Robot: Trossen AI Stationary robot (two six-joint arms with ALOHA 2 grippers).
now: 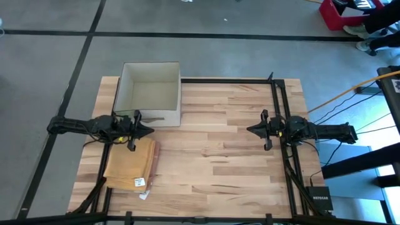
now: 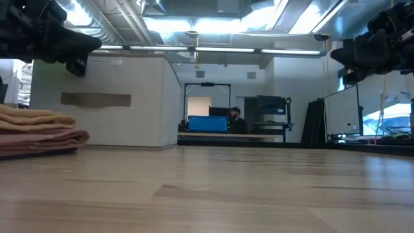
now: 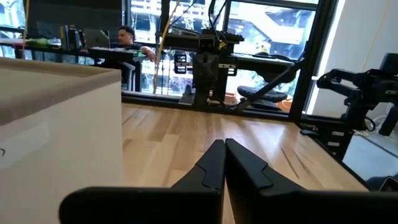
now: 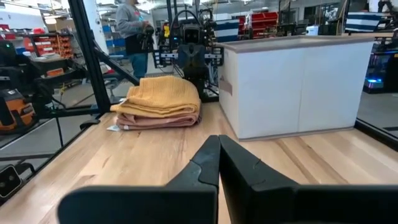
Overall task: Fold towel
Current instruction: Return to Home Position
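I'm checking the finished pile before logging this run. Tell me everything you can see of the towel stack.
The towel stack is folded soft cloth: a yellow towel on top, a dusty pink towel beneath, rounded folds aligned. A white tag shows at its front edge. It lies flat on the wooden table, near the white box but apart.

Ceiling lights (image 2: 213,24) glare; windows (image 3: 264,37) backlight the room.
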